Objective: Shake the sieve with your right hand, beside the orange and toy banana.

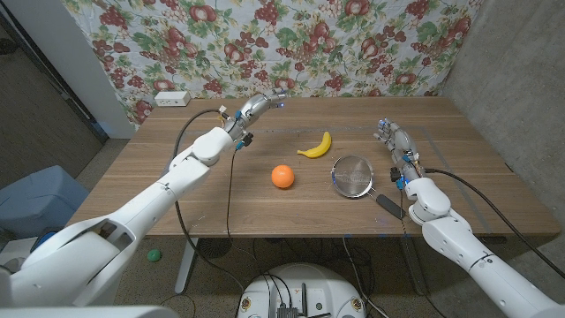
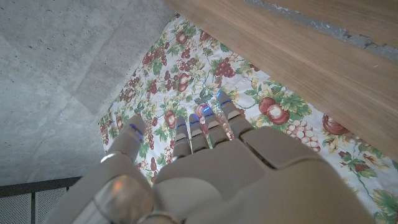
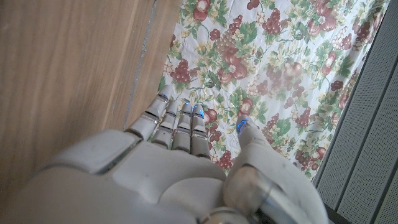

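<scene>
Head view: sieve (image 1: 353,176) just left of right hand (image 1: 391,135); apart

The right arm (image 1: 459,231) is just right of the end of the sieve's dark handle (image 1: 387,204) — both arms are running off the head view's bottom corners.

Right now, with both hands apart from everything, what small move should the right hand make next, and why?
Probably swing the right hand in toward the sieve's dark handle. The hand holds nothing, fingers extended, and waits just past the sieve, which lies untouched on the table near the orange and banana.
</scene>
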`<state>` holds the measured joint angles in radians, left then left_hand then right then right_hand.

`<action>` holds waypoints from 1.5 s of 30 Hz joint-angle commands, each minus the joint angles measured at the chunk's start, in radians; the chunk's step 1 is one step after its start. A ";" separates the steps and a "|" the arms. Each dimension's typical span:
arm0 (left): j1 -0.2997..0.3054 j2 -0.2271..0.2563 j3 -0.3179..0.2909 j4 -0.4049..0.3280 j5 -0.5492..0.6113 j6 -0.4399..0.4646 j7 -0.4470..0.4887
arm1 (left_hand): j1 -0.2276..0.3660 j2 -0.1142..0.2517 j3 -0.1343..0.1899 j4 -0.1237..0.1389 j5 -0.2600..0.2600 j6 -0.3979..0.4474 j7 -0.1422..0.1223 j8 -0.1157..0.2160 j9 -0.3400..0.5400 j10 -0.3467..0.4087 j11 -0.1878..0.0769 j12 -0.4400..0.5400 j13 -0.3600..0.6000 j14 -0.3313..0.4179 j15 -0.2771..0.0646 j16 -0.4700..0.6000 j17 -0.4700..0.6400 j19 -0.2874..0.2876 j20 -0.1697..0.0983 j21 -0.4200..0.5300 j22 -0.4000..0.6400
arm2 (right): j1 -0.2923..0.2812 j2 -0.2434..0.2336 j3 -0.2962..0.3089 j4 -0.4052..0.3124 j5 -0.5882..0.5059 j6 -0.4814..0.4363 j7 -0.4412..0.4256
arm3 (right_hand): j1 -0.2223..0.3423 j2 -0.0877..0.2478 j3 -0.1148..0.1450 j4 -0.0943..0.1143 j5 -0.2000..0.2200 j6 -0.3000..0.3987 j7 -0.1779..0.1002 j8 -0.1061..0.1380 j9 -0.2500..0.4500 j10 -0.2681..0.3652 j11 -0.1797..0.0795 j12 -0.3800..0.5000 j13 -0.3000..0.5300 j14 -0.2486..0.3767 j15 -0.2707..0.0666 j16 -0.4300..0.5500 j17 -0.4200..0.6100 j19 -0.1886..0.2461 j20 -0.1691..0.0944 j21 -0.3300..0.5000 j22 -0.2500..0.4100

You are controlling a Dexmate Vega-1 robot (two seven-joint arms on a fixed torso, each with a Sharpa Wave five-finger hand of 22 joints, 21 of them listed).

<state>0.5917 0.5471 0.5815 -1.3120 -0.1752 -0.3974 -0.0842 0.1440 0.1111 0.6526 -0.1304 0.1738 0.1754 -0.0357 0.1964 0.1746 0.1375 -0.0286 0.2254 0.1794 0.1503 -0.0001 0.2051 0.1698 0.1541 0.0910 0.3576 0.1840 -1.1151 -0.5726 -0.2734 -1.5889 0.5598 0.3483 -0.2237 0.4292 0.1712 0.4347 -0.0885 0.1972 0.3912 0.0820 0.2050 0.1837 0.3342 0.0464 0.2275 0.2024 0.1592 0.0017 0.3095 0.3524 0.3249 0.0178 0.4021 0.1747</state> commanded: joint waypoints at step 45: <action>-0.057 0.039 0.099 -0.128 0.166 0.044 -0.130 | 0.007 -0.034 -0.004 -0.033 -0.005 0.032 -0.004 -0.001 0.004 0.025 -0.014 -0.007 0.003 0.024 -0.011 -0.013 0.004 0.005 -0.008 -0.017 0.002 | -0.168 0.007 0.064 -0.125 -0.077 0.052 -0.100 | 0.010 0.003 0.005 -0.013 0.006 0.014 0.001 -0.003 0.004 0.015 0.003 -0.006 0.004 0.009 0.002 -0.007 -0.003 0.014 0.006 -0.016 0.002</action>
<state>0.5398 0.5689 0.6645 -1.3949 -0.0571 -0.3747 -0.1964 0.1503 0.0894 0.6474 -0.1582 0.1699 0.2022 -0.0375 0.1964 0.1745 0.1552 -0.0356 0.2247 0.1793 0.1681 -0.0072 0.1983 0.1698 0.1541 0.0910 0.3462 0.1838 -1.2511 -0.5725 -0.2219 -1.6974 0.4920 0.3858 -0.3131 0.4292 0.1713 0.4378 -0.0968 0.1972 0.3985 0.0817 0.2050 0.1837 0.3395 0.0519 0.2267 0.2024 0.1591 0.0018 0.3015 0.3479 0.3321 0.0250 0.3871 0.1745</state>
